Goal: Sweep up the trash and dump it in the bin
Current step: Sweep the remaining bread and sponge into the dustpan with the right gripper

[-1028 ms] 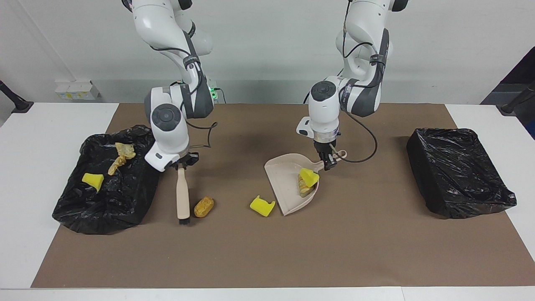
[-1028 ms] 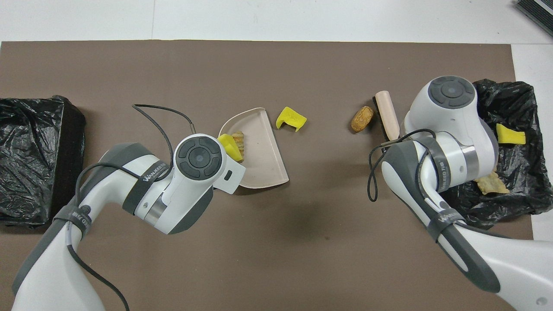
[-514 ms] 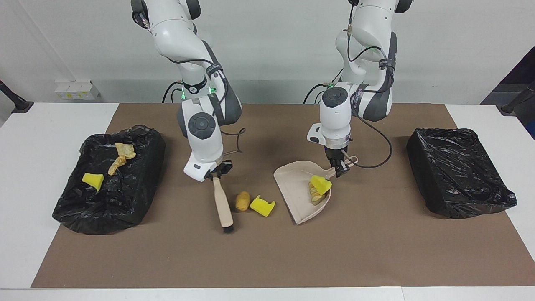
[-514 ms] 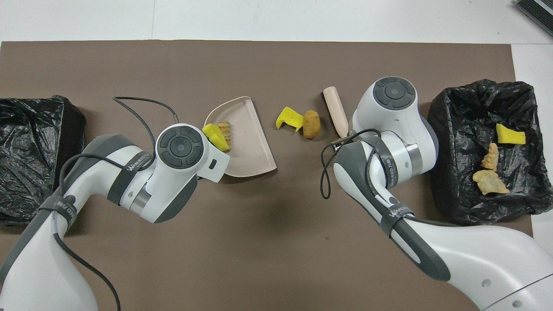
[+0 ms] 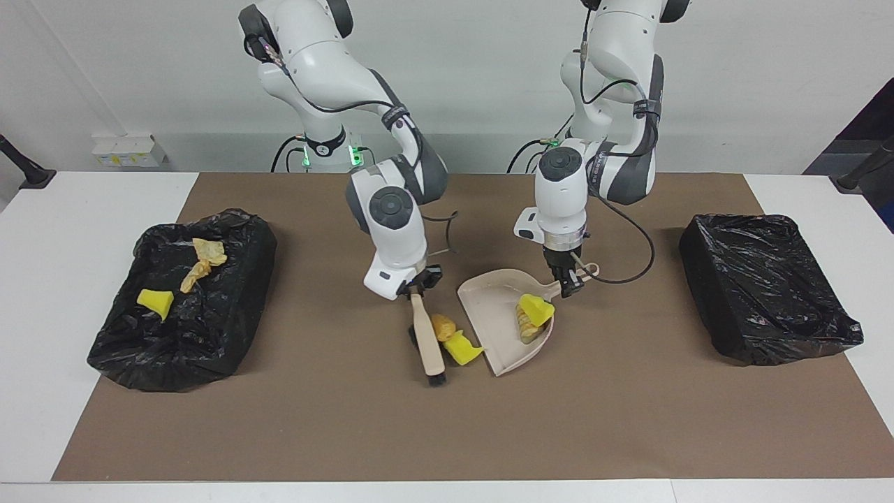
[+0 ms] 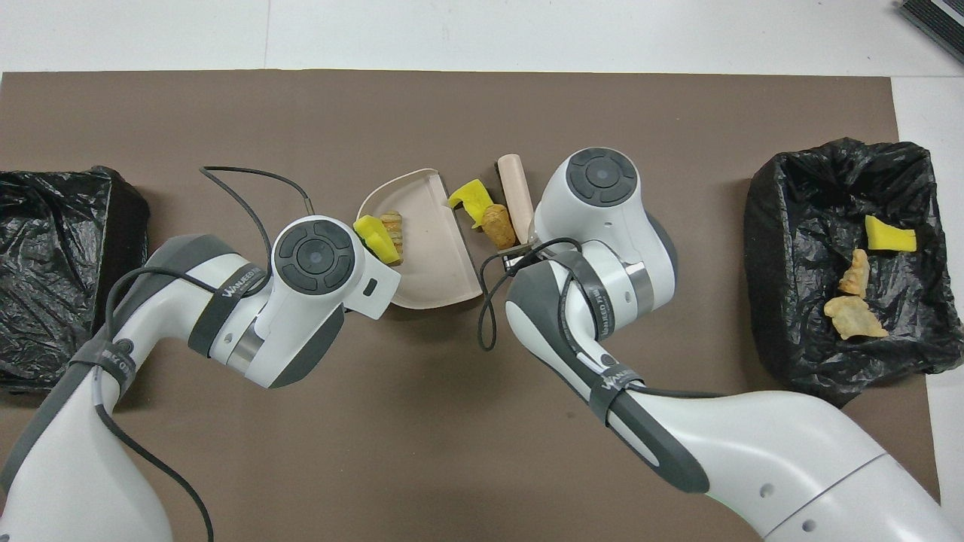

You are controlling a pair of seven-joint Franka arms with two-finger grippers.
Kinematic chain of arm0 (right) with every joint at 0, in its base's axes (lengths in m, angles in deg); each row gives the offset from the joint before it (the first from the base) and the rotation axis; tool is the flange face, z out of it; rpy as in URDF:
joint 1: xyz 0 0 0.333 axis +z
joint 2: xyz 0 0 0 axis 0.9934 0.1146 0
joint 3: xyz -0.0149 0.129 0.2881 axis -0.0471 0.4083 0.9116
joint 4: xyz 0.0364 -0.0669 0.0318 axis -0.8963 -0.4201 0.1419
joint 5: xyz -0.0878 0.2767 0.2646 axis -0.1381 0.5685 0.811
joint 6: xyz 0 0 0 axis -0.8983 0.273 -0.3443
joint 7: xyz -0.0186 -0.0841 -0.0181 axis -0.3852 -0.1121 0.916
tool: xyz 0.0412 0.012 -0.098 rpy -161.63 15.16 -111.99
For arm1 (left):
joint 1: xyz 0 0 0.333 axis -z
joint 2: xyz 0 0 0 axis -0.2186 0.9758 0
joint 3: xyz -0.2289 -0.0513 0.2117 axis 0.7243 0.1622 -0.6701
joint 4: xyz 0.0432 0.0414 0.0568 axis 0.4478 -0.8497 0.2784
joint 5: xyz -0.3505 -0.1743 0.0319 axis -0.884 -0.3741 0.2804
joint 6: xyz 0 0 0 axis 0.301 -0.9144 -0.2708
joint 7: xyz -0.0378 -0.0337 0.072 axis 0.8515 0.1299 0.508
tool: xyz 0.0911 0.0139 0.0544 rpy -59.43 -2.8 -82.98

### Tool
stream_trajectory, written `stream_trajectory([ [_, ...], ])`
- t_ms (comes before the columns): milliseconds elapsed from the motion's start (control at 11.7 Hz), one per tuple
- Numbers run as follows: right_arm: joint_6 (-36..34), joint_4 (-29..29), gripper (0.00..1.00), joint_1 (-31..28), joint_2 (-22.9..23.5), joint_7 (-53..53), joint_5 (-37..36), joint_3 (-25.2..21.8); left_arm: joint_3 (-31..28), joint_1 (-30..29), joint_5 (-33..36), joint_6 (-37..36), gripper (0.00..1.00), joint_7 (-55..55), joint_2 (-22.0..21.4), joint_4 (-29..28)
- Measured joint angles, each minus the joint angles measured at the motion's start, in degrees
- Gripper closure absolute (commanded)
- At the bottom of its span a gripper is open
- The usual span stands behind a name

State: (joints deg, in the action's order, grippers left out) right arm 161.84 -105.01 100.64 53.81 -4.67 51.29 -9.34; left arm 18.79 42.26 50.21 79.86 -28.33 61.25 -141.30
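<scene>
Progress: three trash pieces lie in the lined bin point(image 5: 230, 328) at the right arm's end; two sit in the dustpan point(image 5: 499, 325); yellow sponge chunk point(image 5: 462, 348) and tan pastry lump point(image 5: 442, 326) touch at its lip, mid-counter.
Right gripper point(image 5: 416, 285): clamped on wooden brush point(image 5: 427, 339).
Left gripper point(image 5: 567, 278): clamped on the beige plastic dustpan's handle.
Remaining: sweep, dump.

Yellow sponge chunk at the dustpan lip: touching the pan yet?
Touching. In the facing view the yellow chunk overlaps the dustpan's open edge with no mat showing between; the overhead view shows the same, the tan lump pressed beside it.
</scene>
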Motion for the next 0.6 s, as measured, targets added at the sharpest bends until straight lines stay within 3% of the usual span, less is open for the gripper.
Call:
stream_trajectory([
  [343, 2.1, 2.0, 1.0, 5.3, 1.0, -2.2, 3.9, 0.2, 0.0, -0.3, 0.0, 0.8, 1.0, 2.3, 0.0, -0.3],
  [600, -5.6, 2.8, 1.0, 5.4, -1.4, -2.3, 4.3, 0.6, 0.0, -1.1, 0.0, 2.0, 1.0, 7.3, 0.1, -0.3],
])
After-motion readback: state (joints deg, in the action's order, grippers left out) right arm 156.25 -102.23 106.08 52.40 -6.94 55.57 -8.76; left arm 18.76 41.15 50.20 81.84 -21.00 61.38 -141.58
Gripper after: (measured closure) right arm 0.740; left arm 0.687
